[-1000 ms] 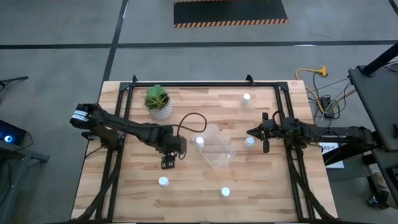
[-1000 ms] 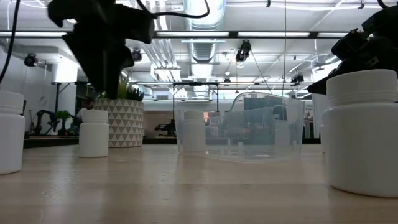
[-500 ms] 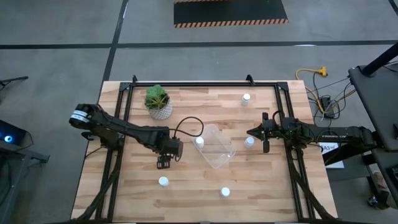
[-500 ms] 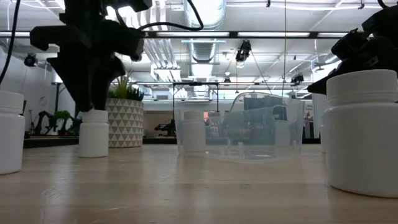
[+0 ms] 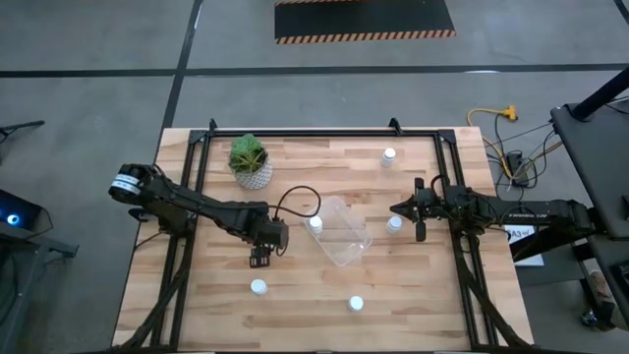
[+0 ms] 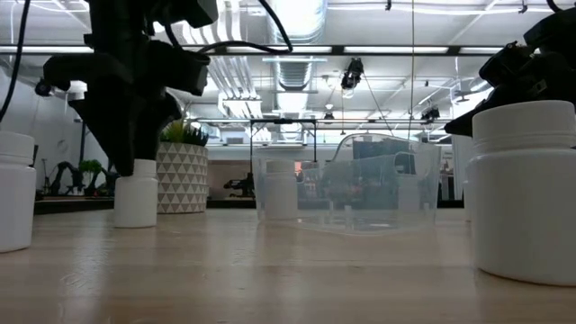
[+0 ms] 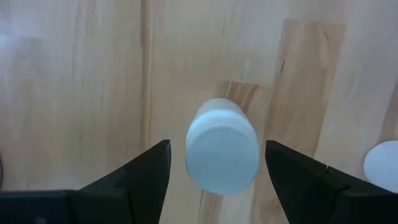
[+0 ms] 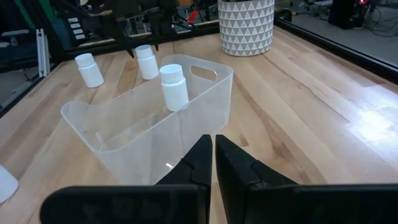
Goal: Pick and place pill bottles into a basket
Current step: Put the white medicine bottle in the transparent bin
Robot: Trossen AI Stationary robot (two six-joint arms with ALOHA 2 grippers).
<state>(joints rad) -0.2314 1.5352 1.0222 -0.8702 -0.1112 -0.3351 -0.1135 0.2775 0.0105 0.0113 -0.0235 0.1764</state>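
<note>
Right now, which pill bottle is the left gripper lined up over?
The pill bottle near the table's front-left part, standing upright. It sits centred between the open left gripper fingers in the left wrist view; every other bottle is farther off, by the basket or beyond.

In the high view the left pincer (image 5: 260, 258) appears just above the small white capped pill bottle. The left wrist view's edge cuts off another white round cap (image 7: 382, 163). The low view crops a large near white bottle (image 6: 526, 184).

Two dark, slender jointed arms; the left arm (image 5: 187, 205) wears a white band and trails a looping black cable (image 5: 298, 189); blunt matte-black fingers (image 7: 144, 175).
</note>
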